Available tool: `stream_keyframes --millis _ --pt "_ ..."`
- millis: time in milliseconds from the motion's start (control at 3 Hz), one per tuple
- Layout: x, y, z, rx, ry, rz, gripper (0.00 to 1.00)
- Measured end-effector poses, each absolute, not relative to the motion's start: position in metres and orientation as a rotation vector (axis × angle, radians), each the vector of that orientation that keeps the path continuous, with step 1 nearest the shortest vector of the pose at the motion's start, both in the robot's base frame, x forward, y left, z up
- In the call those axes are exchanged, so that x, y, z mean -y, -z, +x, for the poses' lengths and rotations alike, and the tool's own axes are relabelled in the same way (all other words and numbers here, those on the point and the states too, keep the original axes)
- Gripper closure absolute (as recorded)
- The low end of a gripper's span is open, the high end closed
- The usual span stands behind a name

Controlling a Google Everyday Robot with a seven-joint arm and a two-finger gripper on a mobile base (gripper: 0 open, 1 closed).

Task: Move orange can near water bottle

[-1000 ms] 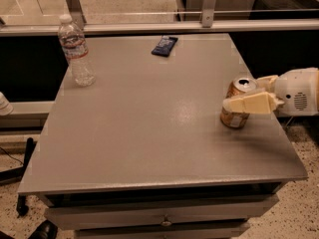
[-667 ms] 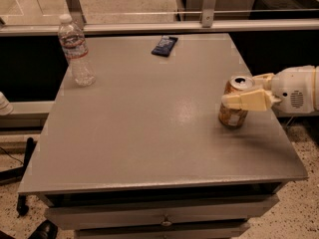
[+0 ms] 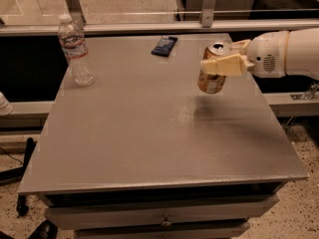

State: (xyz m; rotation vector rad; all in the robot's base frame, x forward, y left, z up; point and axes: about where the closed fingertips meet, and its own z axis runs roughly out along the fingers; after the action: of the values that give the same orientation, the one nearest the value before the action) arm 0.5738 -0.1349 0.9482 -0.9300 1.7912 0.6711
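Note:
The orange can [image 3: 213, 73] with a silver top hangs tilted in the air above the right part of the grey table [image 3: 149, 133], its shadow on the surface below. My gripper [image 3: 219, 59] comes in from the right on a white arm and is shut on the can, one cream finger [image 3: 224, 64] across its front. The water bottle [image 3: 76, 51], clear with a white cap and a white-and-red label, stands upright at the table's far left corner, well apart from the can.
A small dark blue packet [image 3: 164, 45] lies near the table's far edge, between bottle and can. A metal rail [image 3: 149, 28] runs behind the table. A drawer front [image 3: 164, 218] sits below the table's near edge.
The gripper has lifted the can off the table's right side and carried it up and toward the far side; the can now hangs tilted. The bottle and packet have not moved.

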Motion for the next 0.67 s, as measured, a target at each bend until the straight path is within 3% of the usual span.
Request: stream_keyframes --millis 667 --pt "0.1292 -0.9521 0.5701 -1.776 -0.684 -0.947 1.0"
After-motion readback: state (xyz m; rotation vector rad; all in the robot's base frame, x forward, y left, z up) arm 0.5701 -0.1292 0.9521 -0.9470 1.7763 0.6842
